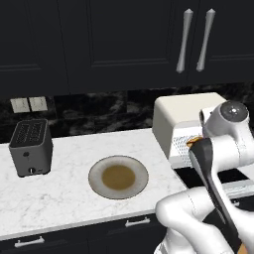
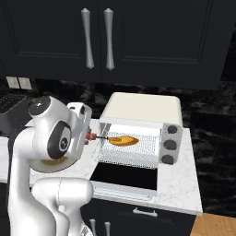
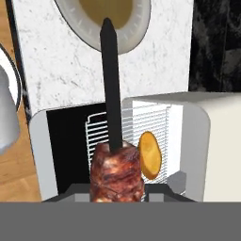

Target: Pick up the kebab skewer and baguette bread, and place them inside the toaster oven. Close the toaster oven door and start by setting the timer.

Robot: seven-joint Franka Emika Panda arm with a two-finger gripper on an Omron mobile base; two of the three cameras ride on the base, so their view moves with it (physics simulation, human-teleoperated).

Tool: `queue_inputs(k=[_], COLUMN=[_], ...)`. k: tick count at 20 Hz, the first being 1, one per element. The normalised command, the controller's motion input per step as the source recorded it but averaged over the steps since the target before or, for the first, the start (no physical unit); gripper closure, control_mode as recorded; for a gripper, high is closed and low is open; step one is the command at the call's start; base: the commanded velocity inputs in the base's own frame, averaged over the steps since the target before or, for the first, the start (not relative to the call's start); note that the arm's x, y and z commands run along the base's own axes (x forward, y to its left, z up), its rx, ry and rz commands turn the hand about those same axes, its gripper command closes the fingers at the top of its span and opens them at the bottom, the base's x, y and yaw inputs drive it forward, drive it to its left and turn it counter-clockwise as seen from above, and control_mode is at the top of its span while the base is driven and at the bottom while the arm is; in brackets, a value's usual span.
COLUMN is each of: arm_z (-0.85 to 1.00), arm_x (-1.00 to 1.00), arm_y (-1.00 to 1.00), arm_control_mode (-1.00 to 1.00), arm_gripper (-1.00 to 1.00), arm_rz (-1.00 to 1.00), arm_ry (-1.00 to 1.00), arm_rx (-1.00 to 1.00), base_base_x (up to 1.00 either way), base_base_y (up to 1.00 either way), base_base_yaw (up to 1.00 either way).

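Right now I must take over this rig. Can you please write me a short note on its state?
Gripper: shut on the skewer, held at the open oven mouth.
Baguette: already on the rack inside the oven.
Door: down, fully open.
Plate: on the counter, nothing on it.
Done: baguette placed, skewer picked up.
Left: set the skewer on the rack, release, close the door, turn the timer knob.
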Motion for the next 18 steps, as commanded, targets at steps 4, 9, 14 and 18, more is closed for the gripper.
queue_inputs(k=[4,9,14,18], arm_z=[0.00,0.00,0.00,-0.14], arm_x=[0.08,0.15,0.41,0.74], arm_y=[-0.99,-0.85,-0.21,0.00], arm_control_mode=[-1.00,-1.00,-1.00,-1.00], arm_gripper=[1.00,1.00,1.00,1.00], arm_rz=[0.02,0.06,0.09,0.14], arm_ry=[0.00,0.03,0.30,0.41], arm_rx=[0.09,0.07,0.00,0.00], base_base_x=[0.00,0.00,0.00,0.00], base_base_y=[0.00,0.00,0.00,0.00], base_base_yaw=[0.00,0.00,0.00,0.00])
